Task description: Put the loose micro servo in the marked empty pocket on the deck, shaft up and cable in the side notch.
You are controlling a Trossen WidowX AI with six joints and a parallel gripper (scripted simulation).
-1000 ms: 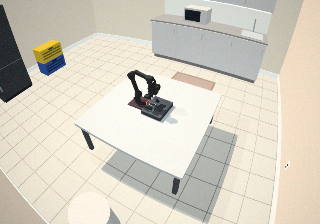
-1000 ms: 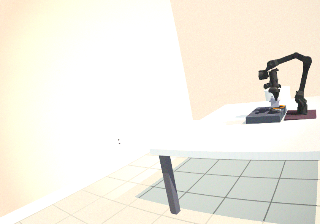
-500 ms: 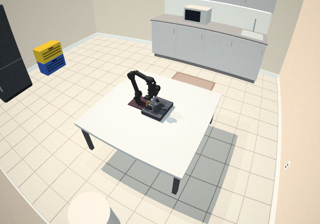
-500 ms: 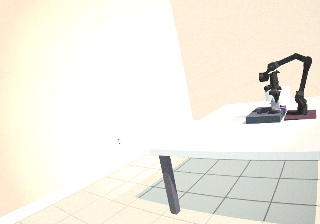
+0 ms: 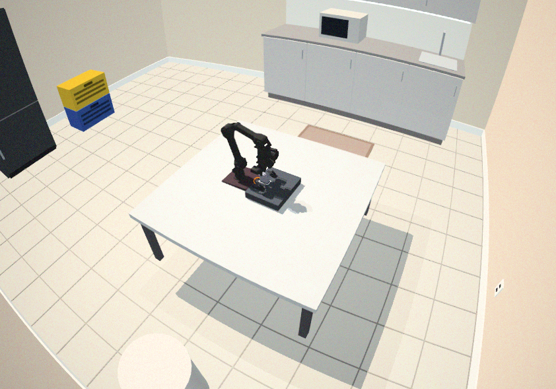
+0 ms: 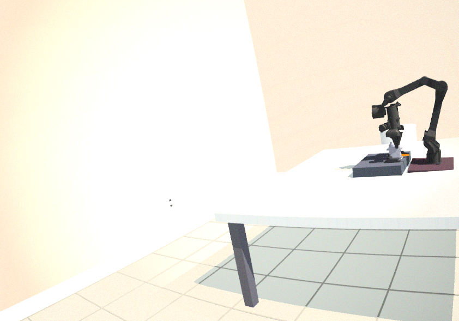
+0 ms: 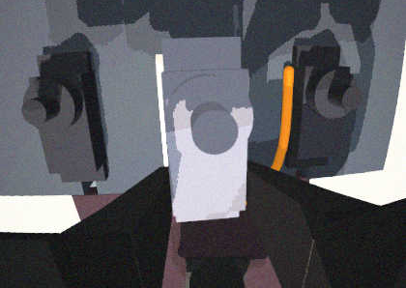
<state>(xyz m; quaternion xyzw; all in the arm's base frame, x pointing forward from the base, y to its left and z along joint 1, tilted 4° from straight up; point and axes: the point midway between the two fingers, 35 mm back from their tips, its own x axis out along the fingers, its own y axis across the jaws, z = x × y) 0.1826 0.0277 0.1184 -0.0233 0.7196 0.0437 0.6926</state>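
The loose micro servo (image 7: 209, 190) (image 6: 394, 151) is pale grey, upright between the fingers, its round output shaft (image 7: 215, 129) facing up toward the wrist camera. My gripper (image 7: 206, 173) (image 6: 397, 145) is shut on it, over the near part of the dark grey deck (image 7: 24, 157) (image 6: 376, 171) (image 5: 264, 199). A white marking line (image 7: 161, 108) shows just left of the servo in the wrist view; the servo hides the pocket. The orange cable (image 7: 286, 118) (image 6: 405, 154) (image 5: 255, 181) stands out on the right in the wrist view. Whether the servo touches the deck is unclear.
Two dark servos stand on the deck, one left (image 7: 72, 142) and one right (image 7: 319, 142) of the held servo in the wrist view, the right one close to the cable. The arm's base stands on a dark red plate (image 6: 446, 164) (image 5: 232, 179) beside the deck, on the white table (image 5: 208, 222).
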